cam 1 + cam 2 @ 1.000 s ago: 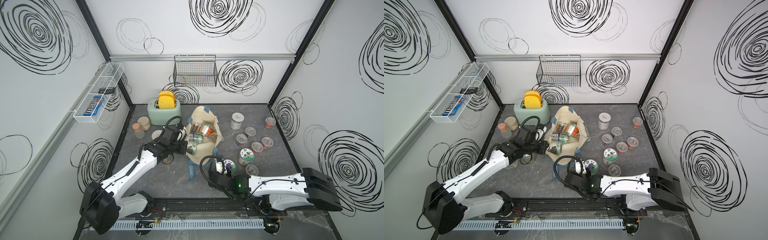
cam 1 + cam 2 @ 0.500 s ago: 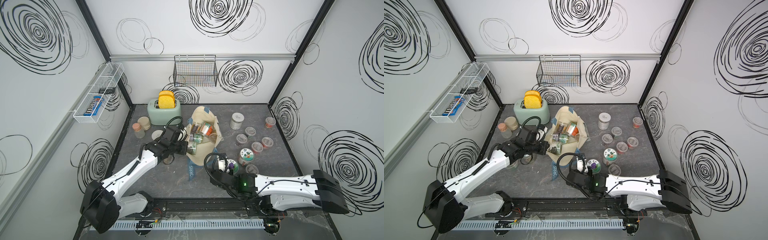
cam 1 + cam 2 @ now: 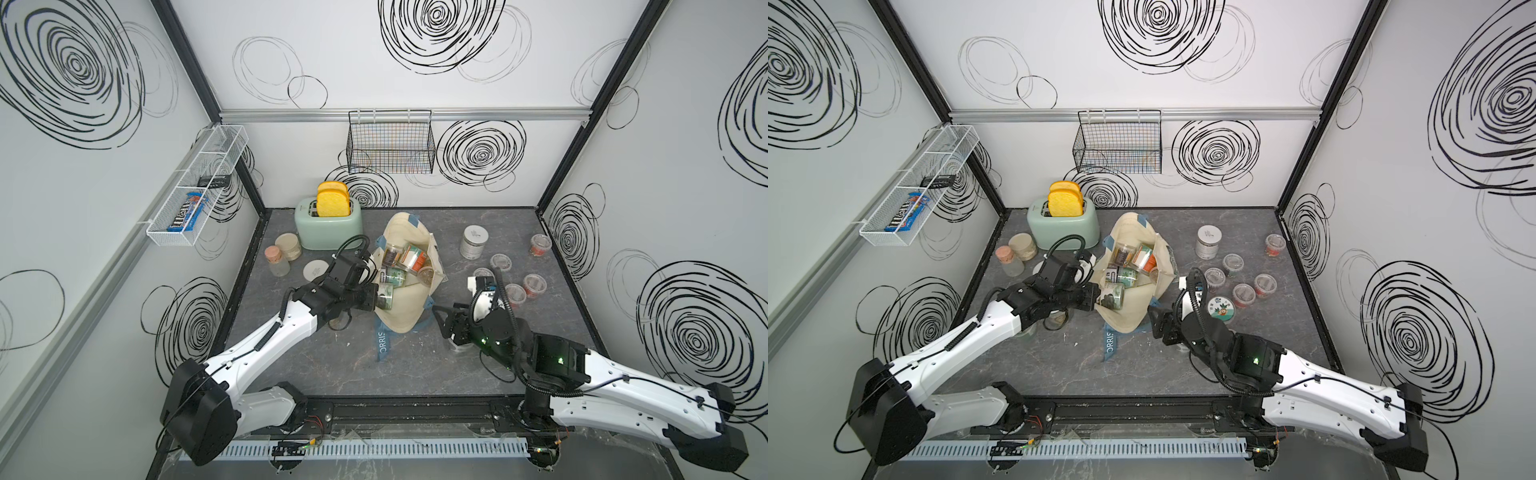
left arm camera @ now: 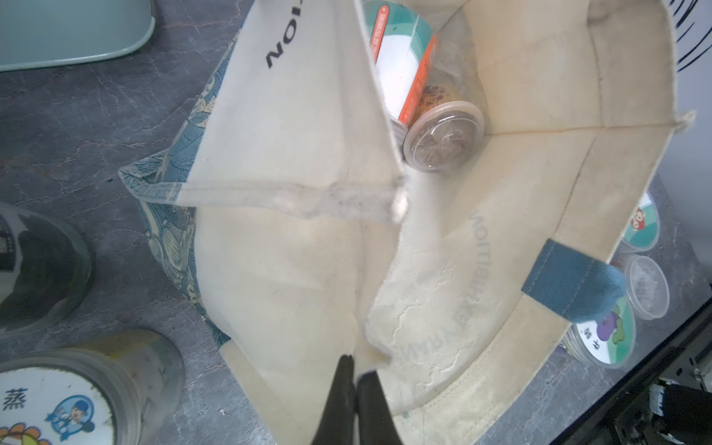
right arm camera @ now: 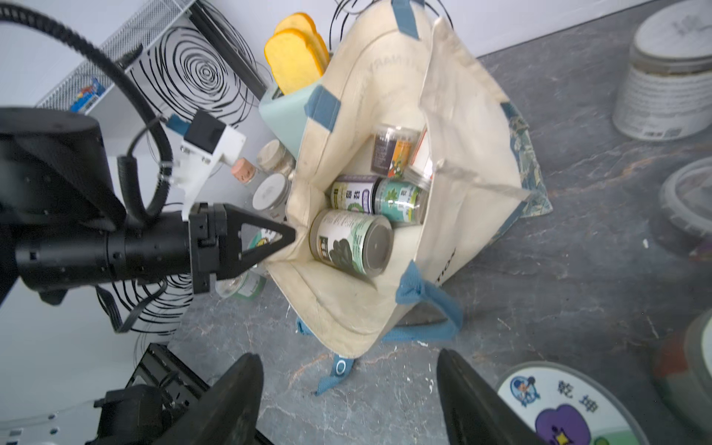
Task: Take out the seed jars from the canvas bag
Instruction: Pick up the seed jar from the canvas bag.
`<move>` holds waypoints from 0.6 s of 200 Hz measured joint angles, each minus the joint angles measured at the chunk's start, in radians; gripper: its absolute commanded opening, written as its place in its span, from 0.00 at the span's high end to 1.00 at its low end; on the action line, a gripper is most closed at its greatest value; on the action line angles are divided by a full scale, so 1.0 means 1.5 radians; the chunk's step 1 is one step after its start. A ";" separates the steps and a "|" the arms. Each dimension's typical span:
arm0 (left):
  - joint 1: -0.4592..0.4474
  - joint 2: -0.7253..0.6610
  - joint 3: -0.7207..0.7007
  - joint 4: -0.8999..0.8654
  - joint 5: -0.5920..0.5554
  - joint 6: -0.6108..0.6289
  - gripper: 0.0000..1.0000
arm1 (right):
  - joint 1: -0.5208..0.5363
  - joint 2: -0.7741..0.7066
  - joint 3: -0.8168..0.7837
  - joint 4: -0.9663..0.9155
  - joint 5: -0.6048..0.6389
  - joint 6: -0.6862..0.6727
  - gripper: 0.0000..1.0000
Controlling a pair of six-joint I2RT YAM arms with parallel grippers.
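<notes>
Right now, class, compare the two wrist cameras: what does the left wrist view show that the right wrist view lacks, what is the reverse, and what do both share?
Left wrist only: the clear lid face of a brown-filled seed jar deep in the canvas bag. Right wrist only: the toast slices, the silver-lidded jar, the open right end effector. Both: the bag, the left end effector shut on its rim, the purple-sticker jar.

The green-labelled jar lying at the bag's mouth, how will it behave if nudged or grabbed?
The green-labelled jar is round and lies on its side, so it will probably roll. Its smooth label may slip in a grip. The canvas bag beneath is soft cloth, so it likely sags and shifts the jar.
</notes>
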 measured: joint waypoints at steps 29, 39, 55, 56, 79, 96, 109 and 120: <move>-0.011 0.000 -0.003 0.013 -0.012 -0.027 0.95 | -0.139 0.053 0.035 0.021 -0.139 -0.047 0.25; -0.017 0.000 -0.006 0.022 -0.018 -0.038 0.95 | -0.186 0.083 0.047 0.027 -0.189 -0.062 0.25; -0.031 -0.001 -0.016 0.041 -0.027 -0.057 0.99 | -0.243 0.135 0.070 0.029 -0.249 -0.085 0.25; -0.032 -0.001 -0.016 0.042 -0.027 -0.058 1.00 | -0.245 0.137 0.071 0.029 -0.251 -0.086 0.25; -0.043 -0.001 -0.031 0.065 -0.033 -0.082 1.00 | -0.285 0.204 0.124 0.030 -0.314 -0.118 0.25; -0.048 -0.005 -0.038 0.075 -0.038 -0.093 1.00 | -0.303 0.241 0.166 0.033 -0.346 -0.137 0.25; -0.050 -0.012 -0.041 0.077 -0.043 -0.097 1.00 | -0.310 0.268 0.195 0.036 -0.366 -0.147 0.25; -0.050 -0.019 -0.046 0.078 -0.046 -0.098 1.00 | -0.313 0.290 0.213 0.045 -0.380 -0.153 0.24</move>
